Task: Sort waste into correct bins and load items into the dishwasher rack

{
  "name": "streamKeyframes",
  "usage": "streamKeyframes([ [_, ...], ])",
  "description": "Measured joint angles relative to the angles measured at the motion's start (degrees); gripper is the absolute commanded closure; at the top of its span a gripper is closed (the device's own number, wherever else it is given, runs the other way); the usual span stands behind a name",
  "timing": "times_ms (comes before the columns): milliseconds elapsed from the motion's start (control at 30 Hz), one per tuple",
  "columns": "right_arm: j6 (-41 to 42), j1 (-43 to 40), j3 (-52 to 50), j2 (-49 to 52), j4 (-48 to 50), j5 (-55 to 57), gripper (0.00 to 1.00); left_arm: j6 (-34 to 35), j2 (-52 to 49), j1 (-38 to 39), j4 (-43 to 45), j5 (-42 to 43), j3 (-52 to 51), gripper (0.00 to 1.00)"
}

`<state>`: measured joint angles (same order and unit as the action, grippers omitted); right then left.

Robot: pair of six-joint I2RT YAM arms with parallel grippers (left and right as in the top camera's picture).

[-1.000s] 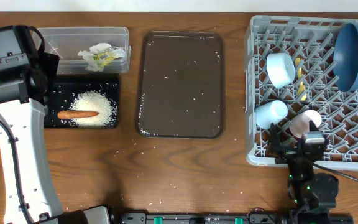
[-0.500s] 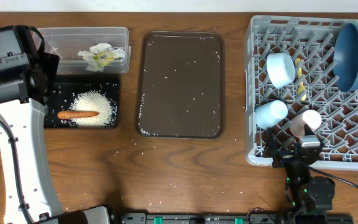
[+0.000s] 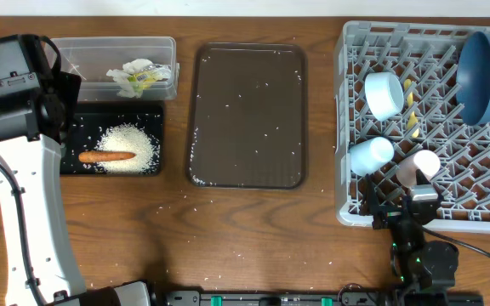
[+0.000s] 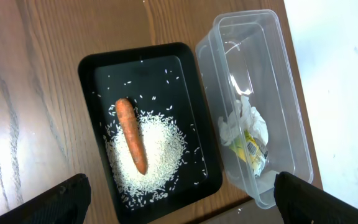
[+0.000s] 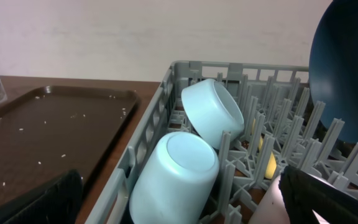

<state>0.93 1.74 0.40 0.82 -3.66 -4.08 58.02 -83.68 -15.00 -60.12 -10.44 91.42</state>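
From overhead: at the far left corner of the tabletop [image 3: 253, 229], a clear plastic rectangular tub [image 3: 79, 49] holding crumpled white tissue [image 3: 133, 73] and a small yellow-green wrapper [image 3: 150, 78]. Just in front of it, a shallow black rectangular tray [image 3: 73, 127] with a thin orange carrot [image 3: 107, 156] lying partly on a heap of loose white rice grains [image 3: 133, 143], long axis along the tray's long side. Mid-tabletop, a larger dark brown serving tray [image 3: 249, 119], bare but for scattered grains, more strays on the wood by its near edge. Along the right edge, the large square grey plastic lattice rack [image 3: 344, 127]: dark blue round dish [image 3: 481, 76] on edge in the far right corner, pale blue bowl [image 3: 384, 93] and light blue cup [image 3: 371, 155] tipped among the pegs by the left wall, pink cup [image 3: 418, 165] by the near wall, small pale yellow spoon [image 3: 412, 119] between pegs. From the left wrist: left gripper [image 4: 182, 205] spread wide and empty, hovering over the two bins; carrot ahead of it, pointing away, crosswise to the line between the fingers. From the right wrist: right gripper [image 5: 182, 202] likewise wide apart, holding nothing, at the rack's near wall, light blue cup straight ahead, bowl behind it. Sorting and loading apparently not done; carrot still on the rice in the black tray, nearer the left arm.
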Motion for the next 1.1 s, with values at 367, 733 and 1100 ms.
streamKeyframes([
  [367, 0.0, 0.0, 0.0, 0.0, 0.0, 0.0, 0.01, 0.0, 0.3, 0.0, -0.1, -0.1, 0.0, 0.04],
  [733, 0.1, 0.0, 0.0, 0.0, 0.0, 0.0, 0.01, -10.6, 17.6, 5.7, 8.9, -4.7, -12.6, 0.04],
  [1100, 0.1, 0.0, 0.0, -0.1, 0.0, 0.0, 0.01, -50.2, 46.6, 7.7, 33.9, 14.1, -44.7, 0.04],
])
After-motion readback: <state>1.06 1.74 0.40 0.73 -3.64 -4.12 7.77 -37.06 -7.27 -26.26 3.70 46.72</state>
